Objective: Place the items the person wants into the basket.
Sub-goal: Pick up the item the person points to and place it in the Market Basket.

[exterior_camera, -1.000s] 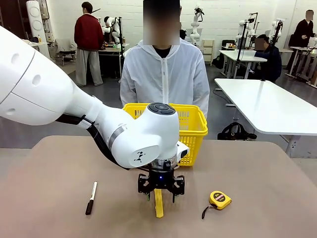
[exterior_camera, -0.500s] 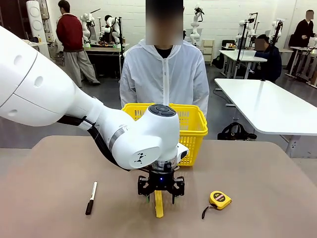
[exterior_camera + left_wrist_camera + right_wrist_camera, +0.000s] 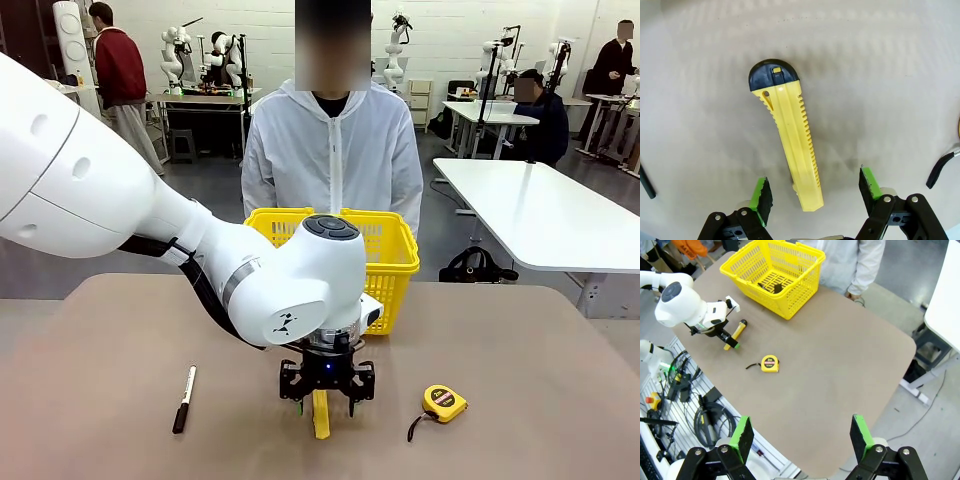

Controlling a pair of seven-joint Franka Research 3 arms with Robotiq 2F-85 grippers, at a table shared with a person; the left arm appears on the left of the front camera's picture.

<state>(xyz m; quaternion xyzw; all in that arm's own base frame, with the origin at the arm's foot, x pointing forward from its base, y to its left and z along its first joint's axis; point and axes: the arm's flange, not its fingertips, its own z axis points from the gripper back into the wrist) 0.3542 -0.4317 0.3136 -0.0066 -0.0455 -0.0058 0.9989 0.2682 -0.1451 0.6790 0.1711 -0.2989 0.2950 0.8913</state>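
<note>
The yellow utility knife (image 3: 788,131) with its black tip lies flat on the brown table. My left gripper (image 3: 815,183) hangs open just above it, green pads (image 3: 762,194) on either side of its near end without touching. In the front view that gripper (image 3: 325,396) hovers over the knife (image 3: 321,420) at the table's front middle. The yellow basket (image 3: 393,262) stands behind it, before the person (image 3: 333,150) in the white jacket. From high above, the basket (image 3: 790,260) has a dark item (image 3: 772,287) on its floor. My right gripper (image 3: 802,436) is open and holds nothing.
A white-and-black marker (image 3: 184,398) lies left of the knife, and a round yellow tape measure (image 3: 443,402) with a black strap lies to its right. The table's far right is bare. My big left arm (image 3: 150,230) crosses the left side.
My left gripper has sunk slightly toward the knife, still open. The knife, marker and tape measure have not moved.
</note>
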